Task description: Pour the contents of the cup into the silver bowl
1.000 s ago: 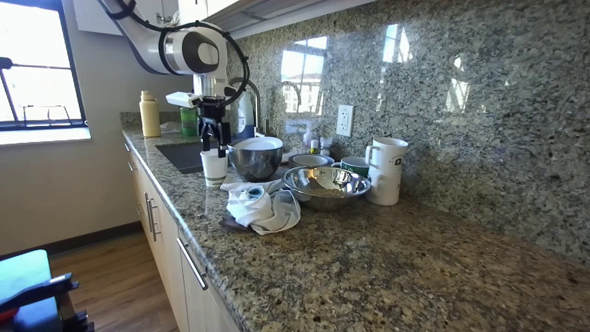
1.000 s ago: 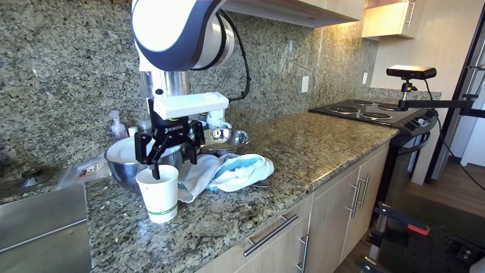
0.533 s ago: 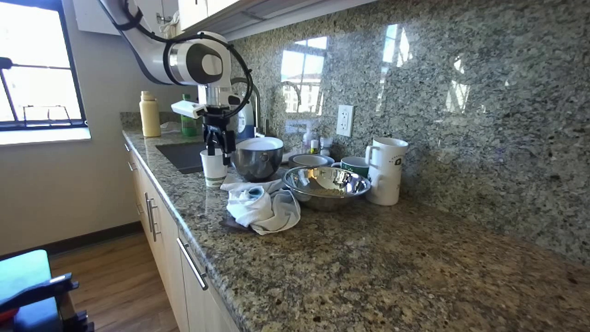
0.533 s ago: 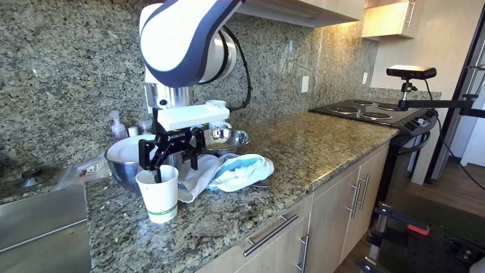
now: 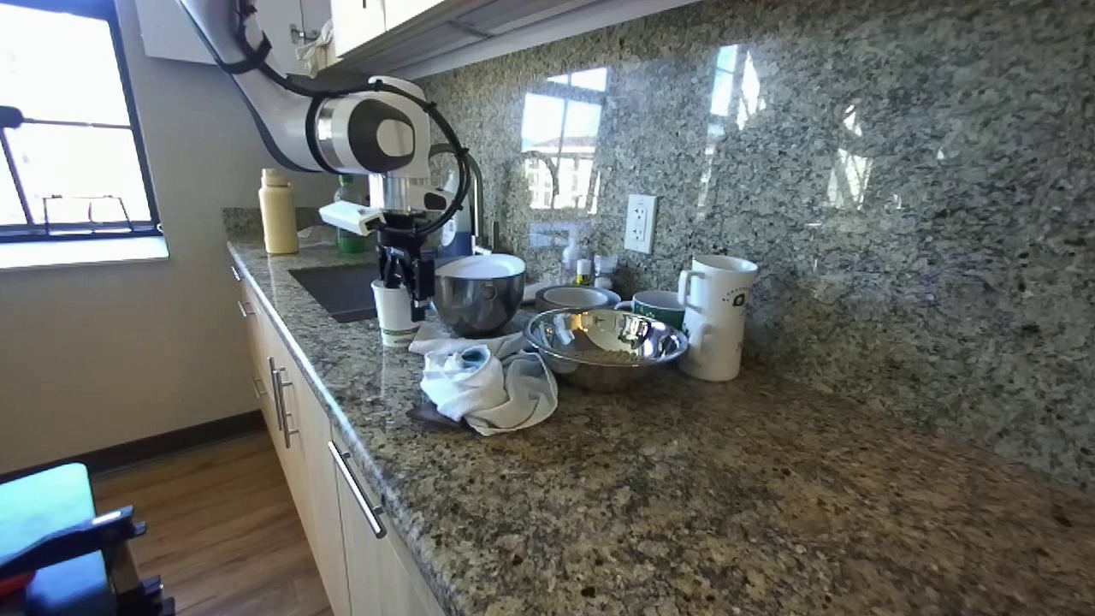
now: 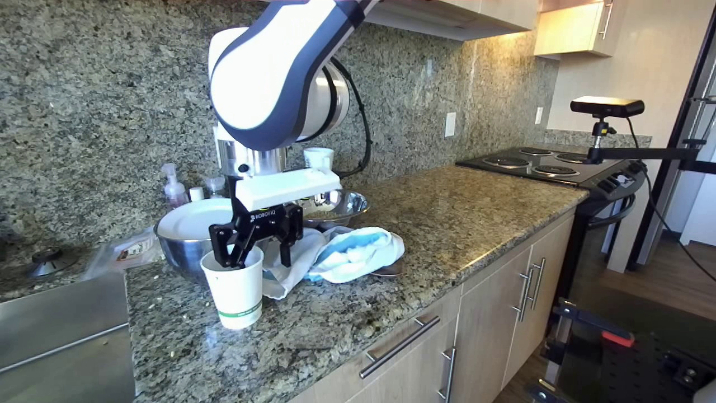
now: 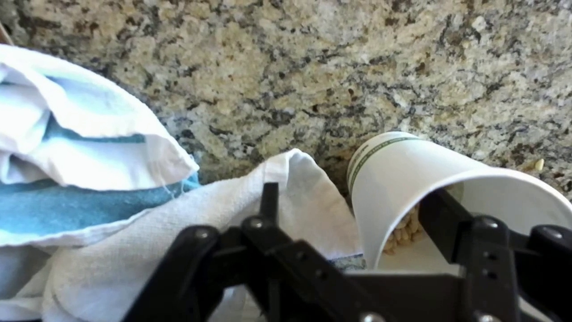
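In exterior view, I'm seeing cup (image 6: 235,296) nearest, standing upright on desk (image 6: 419,240), long axis vertical, sitting below and left of my hand (image 6: 263,264). Fingers (image 6: 286,254) are hanging apart, gripping nothing: one inside cup's rim, other outside, wall lying between; pinching that wall is looking like next move. Farther right, silver bowl (image 6: 353,202) is standing.

Grains (image 7: 404,233) in the cup (image 7: 400,176) partly hidden by the gripper (image 7: 351,203), wrist view.
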Controlling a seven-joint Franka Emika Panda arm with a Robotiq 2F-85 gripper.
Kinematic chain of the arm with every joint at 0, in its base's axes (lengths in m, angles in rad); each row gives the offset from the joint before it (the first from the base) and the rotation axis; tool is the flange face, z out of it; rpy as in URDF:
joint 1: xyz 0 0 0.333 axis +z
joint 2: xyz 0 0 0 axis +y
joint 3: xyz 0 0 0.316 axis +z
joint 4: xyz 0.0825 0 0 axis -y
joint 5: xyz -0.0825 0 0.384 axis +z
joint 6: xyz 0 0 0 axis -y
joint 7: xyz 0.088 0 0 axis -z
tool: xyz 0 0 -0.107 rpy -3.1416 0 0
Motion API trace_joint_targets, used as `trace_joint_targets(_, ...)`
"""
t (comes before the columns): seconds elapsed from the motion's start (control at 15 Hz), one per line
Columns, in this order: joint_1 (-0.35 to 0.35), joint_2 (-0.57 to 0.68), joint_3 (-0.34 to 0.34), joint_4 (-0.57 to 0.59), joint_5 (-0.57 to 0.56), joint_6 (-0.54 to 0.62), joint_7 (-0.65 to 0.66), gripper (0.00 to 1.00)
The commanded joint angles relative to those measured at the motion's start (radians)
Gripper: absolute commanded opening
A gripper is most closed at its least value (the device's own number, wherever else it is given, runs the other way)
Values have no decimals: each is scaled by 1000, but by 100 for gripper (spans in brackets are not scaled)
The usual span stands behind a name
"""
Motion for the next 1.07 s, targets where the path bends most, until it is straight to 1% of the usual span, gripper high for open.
trace_joint_targets(0.0, 0, 5, -5, 14, 10, 4, 7, 49)
trace_joint_targets(0.33, -15, 9, 3, 33, 19, -2, -29, 12)
trace_joint_targets(0.4, -19, 9, 5, 39, 20, -6, -38, 4)
trace_joint_targets(0.47, -22, 9, 6, 43, 20, -9, -45, 1)
trace_joint_targets(0.53, -27, 9, 9, 48, 24, -11, -55, 0)
trace_joint_targets(0.73, -46, 3, 17, 50, 44, -7, -100, 0)
trace_joint_targets(1.0, -89, -21, 29, 24, 104, -8, -167, 0)
